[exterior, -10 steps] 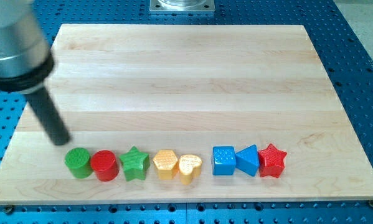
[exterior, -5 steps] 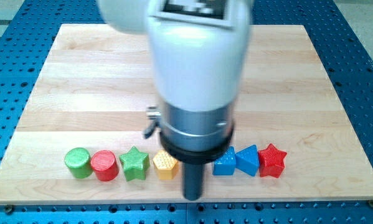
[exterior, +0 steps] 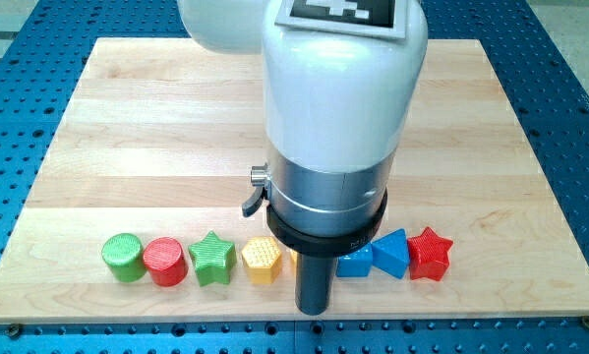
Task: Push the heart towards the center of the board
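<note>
The yellow heart is hidden behind the arm and rod; only a thin yellow sliver [exterior: 291, 258] shows at the rod's left side. My tip [exterior: 312, 310] rests on the board near its bottom edge, just below where the heart stood, between the yellow hexagon [exterior: 262, 260] and the blue cube [exterior: 354, 262]. The arm's white and grey body [exterior: 333, 118] covers the middle of the board.
A row of blocks runs along the board's lower part: green cylinder [exterior: 123, 257], red cylinder [exterior: 164, 262], green star [exterior: 211, 258], yellow hexagon, then blue cube, blue triangular block [exterior: 392, 253] and red star [exterior: 430, 253]. The wooden board [exterior: 127, 128] lies on a blue perforated table.
The arm swung from the board's left side to the bottom middle, covering the heart. In the last half second it shifted slightly right, and the tip stays just below the heart's spot.
</note>
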### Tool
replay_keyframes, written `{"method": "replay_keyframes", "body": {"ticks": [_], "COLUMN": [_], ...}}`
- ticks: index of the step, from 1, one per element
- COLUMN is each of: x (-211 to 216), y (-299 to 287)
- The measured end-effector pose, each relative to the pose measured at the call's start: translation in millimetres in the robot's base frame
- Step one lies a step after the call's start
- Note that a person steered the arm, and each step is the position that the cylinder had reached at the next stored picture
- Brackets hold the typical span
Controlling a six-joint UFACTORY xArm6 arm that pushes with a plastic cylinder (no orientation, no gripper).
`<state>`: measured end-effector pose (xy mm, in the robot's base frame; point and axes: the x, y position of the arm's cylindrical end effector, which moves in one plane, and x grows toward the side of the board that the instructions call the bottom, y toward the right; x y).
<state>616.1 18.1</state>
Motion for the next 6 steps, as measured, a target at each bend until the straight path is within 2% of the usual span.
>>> {"method": "replay_keyframes", "body": {"ticks": [5,6], "x": [-4,-46], "y": [5,-5]}}
